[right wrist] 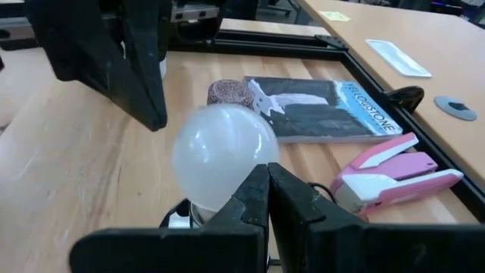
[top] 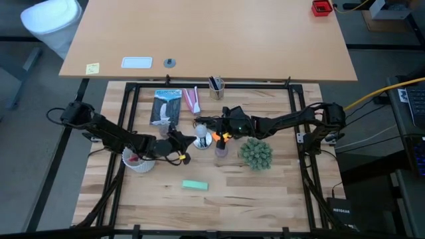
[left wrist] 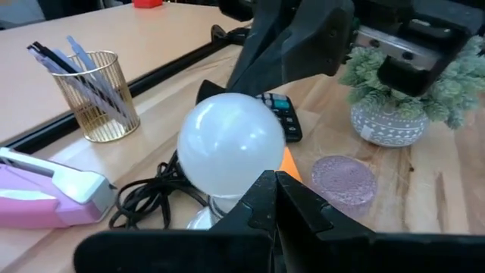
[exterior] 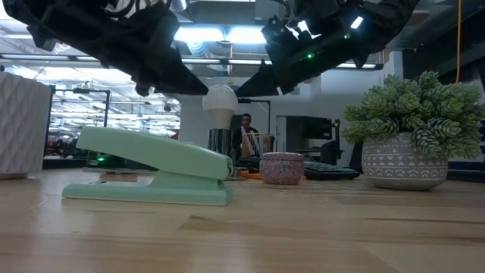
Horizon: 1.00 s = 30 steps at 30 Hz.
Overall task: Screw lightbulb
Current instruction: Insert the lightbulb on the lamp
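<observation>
My right gripper (right wrist: 267, 189): pinched together, empty, just beside the lightbulb (right wrist: 223, 155).
My left gripper (left wrist: 274, 199): pinched together, empty, opposite side.

An open-plan office or robotics lab is shown. A butcher-block desk (top: 219, 199) is framed by black rails (top: 199, 86); office items are laid out on it: a green stapler (exterior: 151, 171) and a pen cup (left wrist: 95, 95). Ceiling strip lights (exterior: 220, 34) and a seated person (exterior: 246, 129) are seen behind.

Both tools, left (top: 188, 139) and right (top: 214, 124), flank the lightbulb (top: 202, 133).
</observation>
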### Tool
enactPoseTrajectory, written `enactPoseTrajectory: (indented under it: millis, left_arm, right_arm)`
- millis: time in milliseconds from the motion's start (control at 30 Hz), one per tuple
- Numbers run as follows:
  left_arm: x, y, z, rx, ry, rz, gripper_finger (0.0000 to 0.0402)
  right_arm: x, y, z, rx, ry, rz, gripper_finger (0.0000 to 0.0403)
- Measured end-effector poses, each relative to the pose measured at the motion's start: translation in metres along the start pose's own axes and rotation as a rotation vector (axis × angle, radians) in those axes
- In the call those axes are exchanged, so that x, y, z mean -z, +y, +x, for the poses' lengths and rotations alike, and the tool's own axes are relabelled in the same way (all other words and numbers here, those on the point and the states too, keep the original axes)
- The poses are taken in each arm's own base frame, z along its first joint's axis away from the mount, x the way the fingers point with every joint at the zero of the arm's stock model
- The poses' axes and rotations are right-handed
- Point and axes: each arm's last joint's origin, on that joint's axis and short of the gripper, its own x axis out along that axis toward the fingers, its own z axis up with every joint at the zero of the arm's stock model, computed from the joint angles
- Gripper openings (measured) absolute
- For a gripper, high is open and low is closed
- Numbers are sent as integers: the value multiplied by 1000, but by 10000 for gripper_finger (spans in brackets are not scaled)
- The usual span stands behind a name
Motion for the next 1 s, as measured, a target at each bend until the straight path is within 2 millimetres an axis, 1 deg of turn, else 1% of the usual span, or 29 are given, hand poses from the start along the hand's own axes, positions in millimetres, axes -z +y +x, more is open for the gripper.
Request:
enactPoseTrajectory:
  millis: [200, 433, 667, 1000]
  left_arm:
    - [0, 6, 4, -28, 6, 0, 0]
    - [-1, 8, 6, -43, 7, 5, 0]
    - [0, 9, 6, -67, 11, 14, 0]
    - [0, 16, 10, -132, 10, -28, 0]
  right_arm:
    - [0, 2, 0, -73, -8, 2, 12]
    - [0, 4, -1, -106, 2, 26, 12]
    - [0, 13, -2, -153, 6, 16, 12]
    - [-1, 24, -3, -200, -5, 10, 12]
